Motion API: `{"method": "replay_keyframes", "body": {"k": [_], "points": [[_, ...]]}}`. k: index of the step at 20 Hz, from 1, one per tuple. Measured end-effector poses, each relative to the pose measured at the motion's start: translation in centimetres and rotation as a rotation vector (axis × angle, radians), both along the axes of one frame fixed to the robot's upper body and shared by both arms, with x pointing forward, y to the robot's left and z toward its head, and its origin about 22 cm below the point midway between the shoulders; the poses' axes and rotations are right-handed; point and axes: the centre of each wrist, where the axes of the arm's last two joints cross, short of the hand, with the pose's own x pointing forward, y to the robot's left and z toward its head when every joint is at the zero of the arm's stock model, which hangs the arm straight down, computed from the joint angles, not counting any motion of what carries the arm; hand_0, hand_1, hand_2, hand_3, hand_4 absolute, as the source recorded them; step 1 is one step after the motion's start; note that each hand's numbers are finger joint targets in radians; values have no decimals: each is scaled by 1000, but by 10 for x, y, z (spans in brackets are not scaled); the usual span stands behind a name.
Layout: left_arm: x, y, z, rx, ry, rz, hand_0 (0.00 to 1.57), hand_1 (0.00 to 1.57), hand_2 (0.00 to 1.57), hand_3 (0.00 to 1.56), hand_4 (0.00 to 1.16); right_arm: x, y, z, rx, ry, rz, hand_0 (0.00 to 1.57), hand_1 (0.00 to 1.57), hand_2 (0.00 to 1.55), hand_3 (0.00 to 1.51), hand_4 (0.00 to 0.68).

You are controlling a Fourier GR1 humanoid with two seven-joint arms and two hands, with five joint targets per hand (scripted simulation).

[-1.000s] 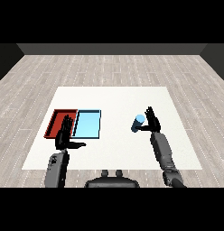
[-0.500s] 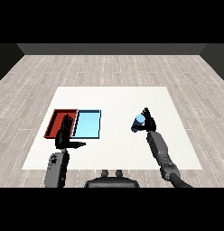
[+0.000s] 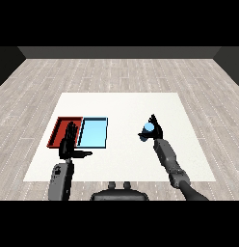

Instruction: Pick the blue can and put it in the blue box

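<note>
1. The white table (image 3: 121, 103) carries a red tray (image 3: 61, 126) and a light blue tray (image 3: 95, 132), lying side by side with edges touching; the red one is on the far side of the blue tray from the can.
2. The blue can (image 3: 146, 131) is well apart from the light blue tray, off to that tray's right, with bare tabletop between them. It sits inside the grasp of the right hand and is upright.
3. The right hand (image 3: 155, 131) curls round the blue can, fingertips showing beyond its top and the thumb sticking out to the left; whether the can's base touches the table cannot be told.
4. The right grey forearm runs from the can down toward the lower right corner of the view, away from the light blue tray.
5. The left hand (image 3: 69, 142) is released, holding nothing: its fingers are straight and point away from the robot, with the thumb stuck out toward the light blue tray.
6. That left hand hovers over the near edge of the red tray, just beside the light blue tray's near left corner.
</note>
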Motion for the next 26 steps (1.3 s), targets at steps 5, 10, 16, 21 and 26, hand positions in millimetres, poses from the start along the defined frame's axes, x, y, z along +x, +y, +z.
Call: {"method": "replay_keyframes", "body": {"k": [5,10,16,21,26], "points": [[-1,1,0,-4,0,-6,0,0,0,0,0,6,9,7,-53,-1,-92,1509,1509,1482,1430,591],[2,5,-9,-9,-3,-7,0,0,0,0,0,11,8,11,-106,-6,-105,1513,1513,1481,1449,597],[2,5,-9,16,8,-14,0,0,0,0,0,18,23,29,-147,-21,-67,1467,1467,1482,1449,630],[5,0,-10,39,16,-27,0,0,0,0,0,23,43,59,-159,-128,-14,1449,1449,1471,1444,629],[5,-19,-10,-3,32,-82,0,0,0,0,0,22,61,83,-171,-208,27,1465,1465,1453,1429,635]]}}
